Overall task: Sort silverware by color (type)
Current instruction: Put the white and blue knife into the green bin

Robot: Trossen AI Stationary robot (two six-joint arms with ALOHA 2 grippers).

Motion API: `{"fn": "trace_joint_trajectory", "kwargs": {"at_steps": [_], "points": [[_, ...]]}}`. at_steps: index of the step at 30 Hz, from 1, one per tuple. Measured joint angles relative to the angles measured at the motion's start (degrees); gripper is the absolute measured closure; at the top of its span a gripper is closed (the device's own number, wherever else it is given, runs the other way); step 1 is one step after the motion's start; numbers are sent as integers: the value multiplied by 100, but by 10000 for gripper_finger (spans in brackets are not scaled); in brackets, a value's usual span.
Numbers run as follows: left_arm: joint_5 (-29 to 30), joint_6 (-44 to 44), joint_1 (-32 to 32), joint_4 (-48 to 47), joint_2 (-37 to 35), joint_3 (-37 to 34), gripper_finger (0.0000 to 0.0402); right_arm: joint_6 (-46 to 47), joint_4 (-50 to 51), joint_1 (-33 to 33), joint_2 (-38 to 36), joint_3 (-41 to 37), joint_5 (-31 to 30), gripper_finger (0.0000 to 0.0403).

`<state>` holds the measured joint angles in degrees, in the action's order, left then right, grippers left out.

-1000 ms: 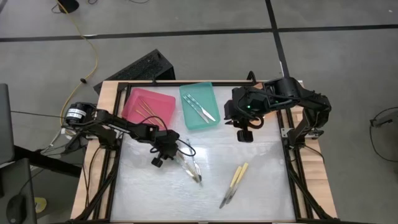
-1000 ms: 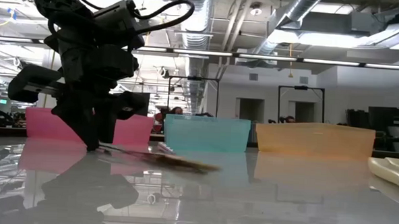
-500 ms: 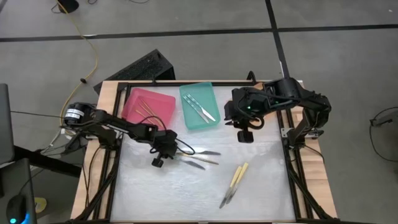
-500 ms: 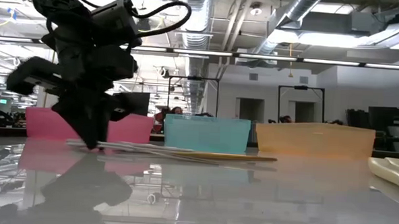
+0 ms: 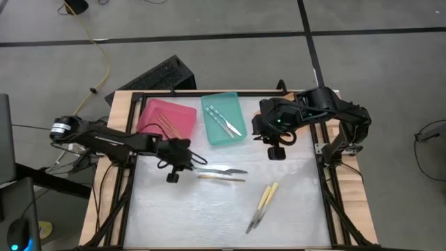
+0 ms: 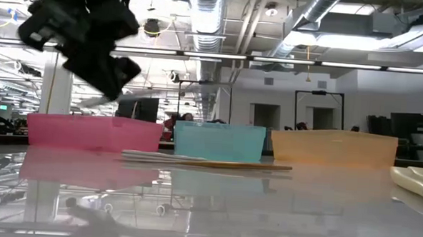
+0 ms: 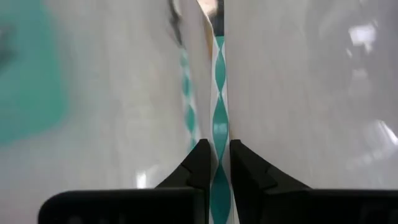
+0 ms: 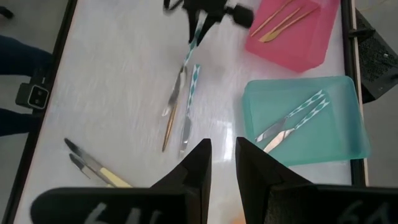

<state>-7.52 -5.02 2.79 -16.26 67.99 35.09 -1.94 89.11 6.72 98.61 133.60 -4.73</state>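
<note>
My left gripper (image 5: 189,162) hangs above the table's middle left, shut on a utensil with a teal-and-white patterned handle (image 7: 218,106). That utensil (image 8: 194,37) reaches from the fingers toward the table's right. I cannot tell whether its far end touches the table. Just below it, a second teal-patterned utensil (image 8: 191,87) and a tan-handled one (image 5: 230,179) lie flat on the table. Two pale yellow utensils (image 5: 263,202) lie at the near right. My right gripper (image 8: 222,155) waits high over the far right, its fingers slightly open with nothing between them. My left gripper pinches the patterned handle (image 7: 218,163) between its two fingers (image 7: 202,163). The fingers slant down from the table's left and cross the utensil at an angle. The handle end is lifted off the table.
A pink tray (image 5: 150,125) at the far left holds tan utensils. The teal tray (image 5: 212,132) beside it holds teal-patterned ones. An orange tray (image 6: 335,149) stands at the far right, under my right arm. Bare table lies along the near left.
My left gripper swung the utensils from pointing toward the near right to pointing toward the right edge. It then rose from table level and drew back a little toward the left edge. The tan-handled utensil and one patterned utensil stayed on the table.
</note>
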Motion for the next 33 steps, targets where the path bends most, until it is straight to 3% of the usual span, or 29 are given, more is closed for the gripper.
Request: {"fn": "trace_joint_trajectory", "kwargs": {"at_steps": [7,17,25,29,33], "points": [[769,418,0,-7,-1071,4,381,-178,87,0,-134,3,7,322],[2259,932,-5,342,-2478,15,381,-314,-104,-136,-930,3,9,322],[2451,790,-5,1534,-2872,17,379,-660,-373,-508,-1356,-84,28,322],[2449,766,-5,1923,-2852,17,377,-804,-984,-753,-1747,-986,256,322],[2447,759,-5,2024,-2849,17,380,-830,-2367,-1027,-2479,-2794,861,322]]}}
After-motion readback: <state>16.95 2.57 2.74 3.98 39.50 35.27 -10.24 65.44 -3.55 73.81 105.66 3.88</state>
